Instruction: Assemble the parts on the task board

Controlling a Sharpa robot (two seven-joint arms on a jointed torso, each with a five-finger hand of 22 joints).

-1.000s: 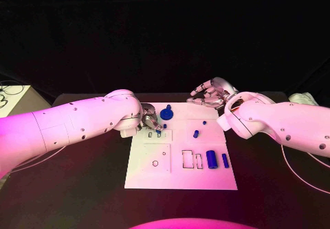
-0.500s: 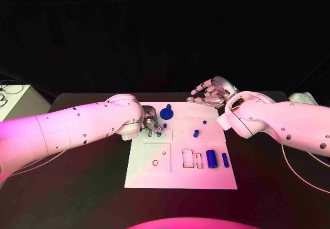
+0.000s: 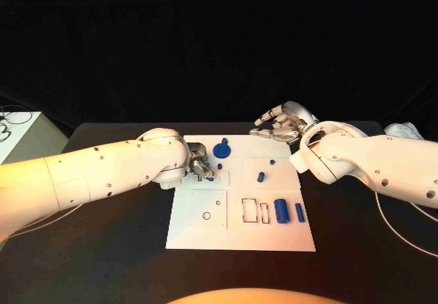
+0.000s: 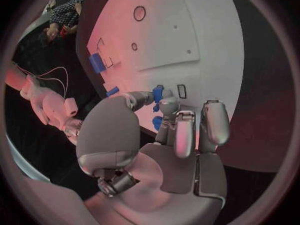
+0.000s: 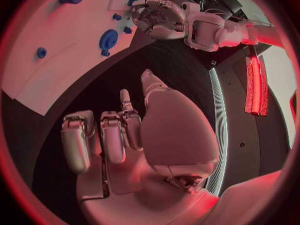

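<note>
A black table (image 3: 100,253) holds a white task board (image 3: 239,231) at its middle. The left hand (image 3: 199,166) rests over the board's far left part, thumb and fingertips pinching a small blue part (image 4: 157,93) above the board. The right hand (image 3: 281,126) hovers just past the board's far right corner, fingers loosely curled and apart, holding nothing. A blue gear (image 3: 222,150) sits near the far edge. A blue cylinder (image 3: 281,211) and a slimmer blue pin (image 3: 299,212) lie side by side at the near right. A small blue peg (image 3: 260,177) stands at the centre.
</note>
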